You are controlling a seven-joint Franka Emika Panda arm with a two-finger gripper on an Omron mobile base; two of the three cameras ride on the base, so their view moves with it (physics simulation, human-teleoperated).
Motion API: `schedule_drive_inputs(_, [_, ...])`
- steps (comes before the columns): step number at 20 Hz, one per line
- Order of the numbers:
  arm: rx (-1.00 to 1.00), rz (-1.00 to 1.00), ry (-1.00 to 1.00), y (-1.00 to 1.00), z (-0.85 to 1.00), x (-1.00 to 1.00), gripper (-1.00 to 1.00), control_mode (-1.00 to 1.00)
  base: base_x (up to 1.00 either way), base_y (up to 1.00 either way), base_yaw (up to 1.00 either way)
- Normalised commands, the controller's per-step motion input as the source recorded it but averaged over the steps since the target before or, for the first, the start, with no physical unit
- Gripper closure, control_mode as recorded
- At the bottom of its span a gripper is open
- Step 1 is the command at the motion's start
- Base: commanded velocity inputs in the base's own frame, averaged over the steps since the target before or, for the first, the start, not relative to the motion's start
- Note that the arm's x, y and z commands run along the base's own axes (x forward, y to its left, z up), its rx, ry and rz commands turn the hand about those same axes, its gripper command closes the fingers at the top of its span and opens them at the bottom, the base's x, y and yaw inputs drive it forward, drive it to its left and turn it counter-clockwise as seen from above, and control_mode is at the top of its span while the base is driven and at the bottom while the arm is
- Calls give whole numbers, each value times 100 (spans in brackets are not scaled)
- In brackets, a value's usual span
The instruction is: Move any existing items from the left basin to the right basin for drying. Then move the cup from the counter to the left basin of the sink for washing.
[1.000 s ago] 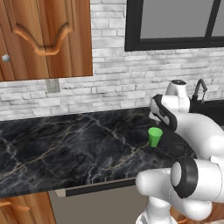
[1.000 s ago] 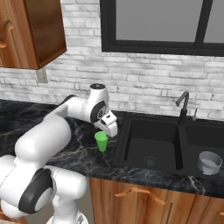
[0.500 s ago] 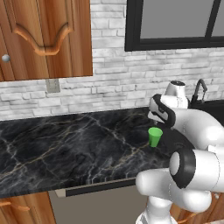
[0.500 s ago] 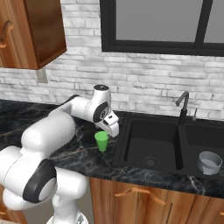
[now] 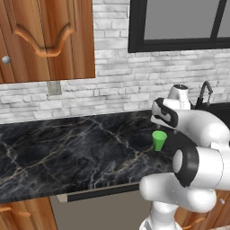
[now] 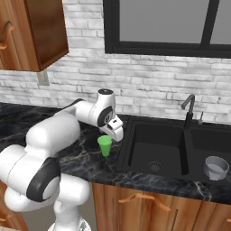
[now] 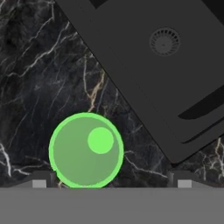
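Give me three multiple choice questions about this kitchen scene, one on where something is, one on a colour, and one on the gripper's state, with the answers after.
1. Where does the cup stand?
A. On the counter, left of the sink
B. In the left basin
C. In the right basin

2. What colour is the cup?
A. Red
B. Bright green
C. White

3. How is the gripper right now?
A. Shut on the cup
B. Shut on the faucet
C. Open above the cup, holding nothing

Answers:
1. A, the right base view shows it upright on the marble beside the sink's left rim.
2. B, green in every view.
3. C, the hand view looks down into the cup with one fingertip at its left edge and the other far to its right.
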Motion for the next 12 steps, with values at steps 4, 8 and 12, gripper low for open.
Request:
schedule_drive_inputs(4, [0, 0, 0, -3, -5, 6, -100, -100, 0, 0, 0])
schedule_drive_inputs(8, [2, 0, 0, -13, 0, -2, -100, -100, 0, 0, 0])
schedule_drive_inputs(12, [3, 0, 0, -10, 0, -5, -100, -100, 0, 0, 0])
